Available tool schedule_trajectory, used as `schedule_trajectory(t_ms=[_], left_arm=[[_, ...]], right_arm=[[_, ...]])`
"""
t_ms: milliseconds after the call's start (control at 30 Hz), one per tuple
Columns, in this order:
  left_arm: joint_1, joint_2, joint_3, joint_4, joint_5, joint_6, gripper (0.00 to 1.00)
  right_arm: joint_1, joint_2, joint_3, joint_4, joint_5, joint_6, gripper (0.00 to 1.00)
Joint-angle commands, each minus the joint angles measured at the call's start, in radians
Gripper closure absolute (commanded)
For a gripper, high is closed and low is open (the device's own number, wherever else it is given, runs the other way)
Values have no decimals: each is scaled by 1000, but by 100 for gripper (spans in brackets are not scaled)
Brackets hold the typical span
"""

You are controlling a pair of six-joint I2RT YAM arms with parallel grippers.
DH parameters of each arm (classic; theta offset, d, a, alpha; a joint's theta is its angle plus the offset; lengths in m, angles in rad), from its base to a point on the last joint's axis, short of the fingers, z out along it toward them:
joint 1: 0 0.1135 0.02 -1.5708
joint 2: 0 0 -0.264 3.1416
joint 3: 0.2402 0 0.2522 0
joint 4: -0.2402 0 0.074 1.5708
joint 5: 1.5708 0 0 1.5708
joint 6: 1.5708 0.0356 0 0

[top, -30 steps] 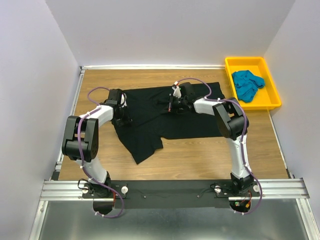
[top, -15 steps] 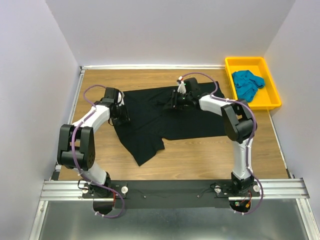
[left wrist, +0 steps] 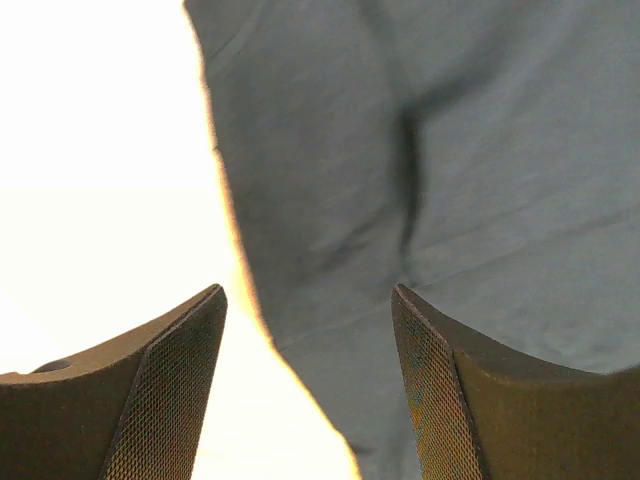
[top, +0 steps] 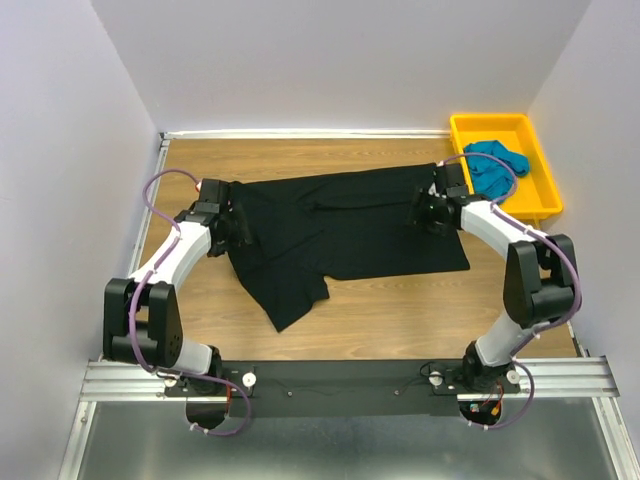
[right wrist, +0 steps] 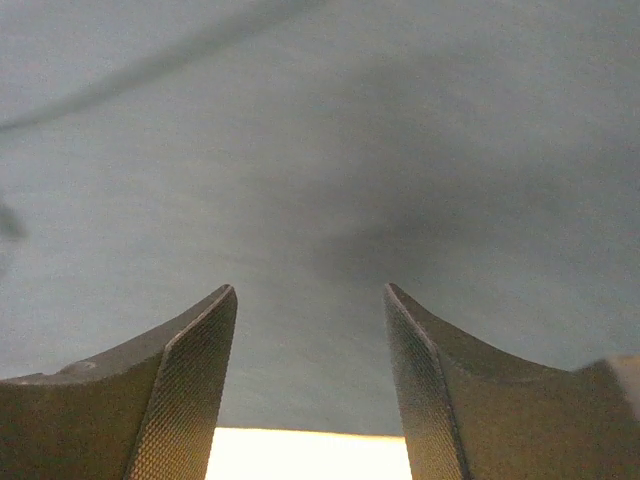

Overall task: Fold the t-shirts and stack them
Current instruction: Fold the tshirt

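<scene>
- Across the middle of the overhead frame, my two claws have drawn apart over the last second. My left claw [top: 233, 226] now sits at the left edge of the large plain black cloth t-shirt [top: 345, 225]. My right claw [top: 428, 212] has gone from the shirt's centre to its right edge, near the yellow plastic tray [top: 455, 128].
- Both were pinched shut a second ago; now both stand wide with nothing between the fingers, so the cloth is let go.
- I judge that a fold has just been laid down: the shirt's upper side is turned over towards its middle, and folding has begun.
- On the wooden table [top: 400, 310] the black shirt lies partly folded. Its upper band is smooth from left to right, and one flap trails toward the lower left.
- At my left wrist the shirt's edge runs between my fingers; at my right, cloth nearly fills the frame.
- At upper right, the bright teal-blue t-shirt [top: 495, 168] lies bunched in the tray, unfolded.
</scene>
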Motion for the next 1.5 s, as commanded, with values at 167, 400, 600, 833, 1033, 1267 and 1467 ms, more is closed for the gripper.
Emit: schedule_trajectory(t_ms=[167,400,600,833,1033,1267,1467], left_arm=[[68,-106,-117,-76,-125,-44,26],[69,-66,-141,-41,-70,-59,29],[69,-25,-155,-18,-16,-24,35],[68,7,-158,7,30,9,39],[66,21,-161,16,89,25,43],[62,40,-172,19,115,48,47],[62,61,-190,18,104,53,56]], right_arm=[[-161,-146,-115,-283,332,35,30],[-279,-186,-196,-290,306,88,30],[-313,-197,-215,-284,308,99,30],[-330,-197,-239,-274,278,110,30],[-334,-195,-258,-263,262,118,31],[-336,-204,-272,-255,255,124,32],[-336,-204,-289,-240,249,127,32]])
